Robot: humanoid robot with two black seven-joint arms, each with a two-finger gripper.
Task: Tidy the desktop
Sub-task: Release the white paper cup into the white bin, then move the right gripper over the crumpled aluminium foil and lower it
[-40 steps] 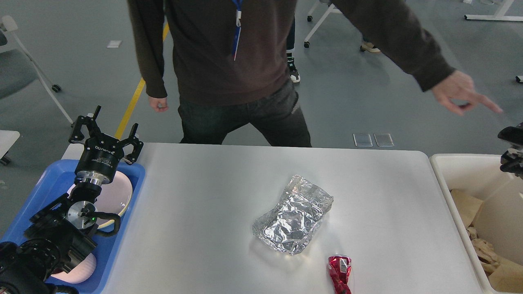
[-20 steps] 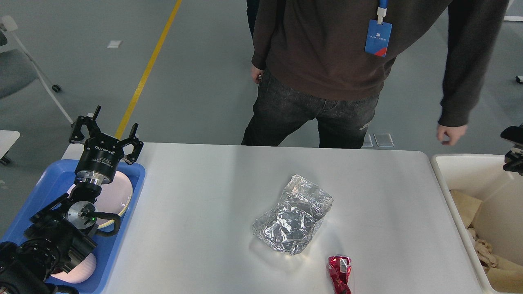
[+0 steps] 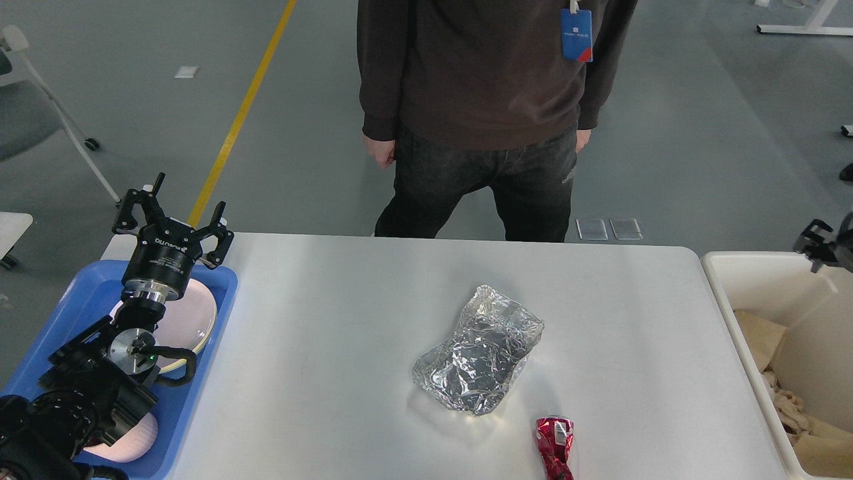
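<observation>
On the desktop (image 3: 320, 373), foil (image 3: 478, 357) and a wrapper (image 3: 554, 447) await binning; left gripper (image 3: 172, 217) hovers, jaws apart (right gripper (image 3: 821, 245) unclear).

The robot's black left arm (image 3: 80, 393) is built of bulky matte segments with a round silver joint cap carrying a small green light, and a black cable loops beside it. A polished metal ring sits beneath a black cylindrical wrist printed with white lettering. Its black two-finger left gripper (image 3: 174, 215) has angular linkage fingers. Only a small black piece of the right gripper (image 3: 823, 243) shows.
</observation>
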